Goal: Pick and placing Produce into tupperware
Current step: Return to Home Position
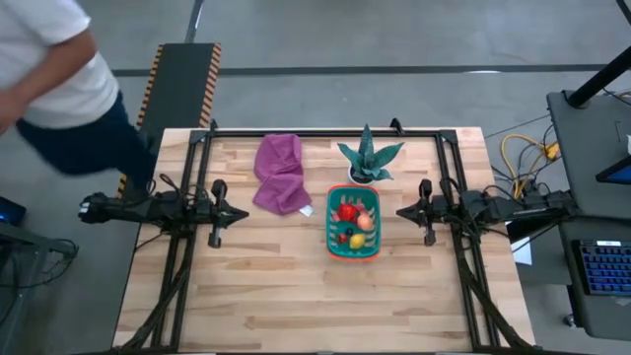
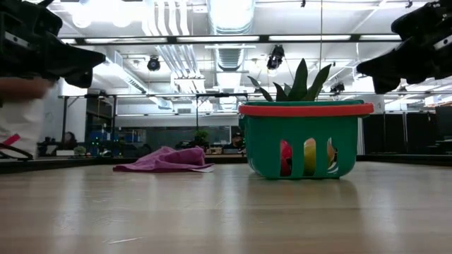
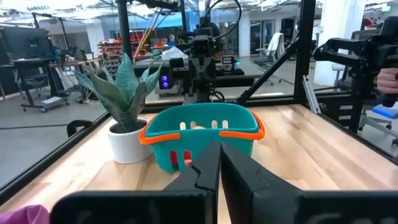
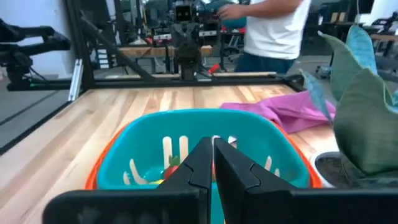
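Note:
The teal basket with an orange rim (image 1: 332, 237) stands on the table right of centre, also in the low view (image 2: 254, 148) and both wrist views (image 3: 161, 127) (image 4: 124, 149). Inside lie the toy fruits: a red one (image 1: 346, 211), an orange one (image 1: 365, 222), a yellow one (image 1: 357, 241) and small dark pieces. My left gripper (image 1: 245, 213) hovers shut at the table's left, pointing toward the basket, fingertips together (image 3: 219, 149). My right gripper (image 1: 400, 212) hovers shut just right of the basket (image 4: 212, 146). Neither touches anything.
A purple cloth (image 1: 280, 174) lies left of the basket toward the far edge. A green spiky plant in a white pot (image 1: 367, 158) stands just beyond the basket. A person in a white shirt (image 1: 49, 69) stands at the far left corner. Bare wood fills the near half.

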`<state>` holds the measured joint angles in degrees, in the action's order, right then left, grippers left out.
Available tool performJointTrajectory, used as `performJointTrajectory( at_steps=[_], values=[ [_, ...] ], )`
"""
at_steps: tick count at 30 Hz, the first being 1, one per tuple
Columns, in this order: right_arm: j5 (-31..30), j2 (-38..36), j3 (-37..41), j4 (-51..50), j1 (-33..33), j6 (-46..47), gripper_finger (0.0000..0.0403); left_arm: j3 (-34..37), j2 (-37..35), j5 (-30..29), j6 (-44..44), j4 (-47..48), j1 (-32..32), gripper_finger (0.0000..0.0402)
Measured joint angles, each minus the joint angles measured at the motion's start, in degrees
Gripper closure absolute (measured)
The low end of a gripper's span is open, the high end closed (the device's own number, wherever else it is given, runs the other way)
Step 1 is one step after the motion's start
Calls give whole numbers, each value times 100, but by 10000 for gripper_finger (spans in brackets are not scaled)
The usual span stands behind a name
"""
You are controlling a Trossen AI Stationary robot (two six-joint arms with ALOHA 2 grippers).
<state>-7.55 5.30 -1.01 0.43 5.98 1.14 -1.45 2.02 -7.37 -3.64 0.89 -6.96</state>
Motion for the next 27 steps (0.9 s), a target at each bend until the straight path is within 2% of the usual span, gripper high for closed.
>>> performJointTrajectory(
  at_steps=[9, 27],
  values=[
    [-153, 11, 38, 124, 0, -355, 394, 0, 33, 23, 289, 13, 0, 401],
    [-150, 11, 41, 128, 0, 338, 394, 42, 282, -5, 328, -291, 0, 401]
  ],
)
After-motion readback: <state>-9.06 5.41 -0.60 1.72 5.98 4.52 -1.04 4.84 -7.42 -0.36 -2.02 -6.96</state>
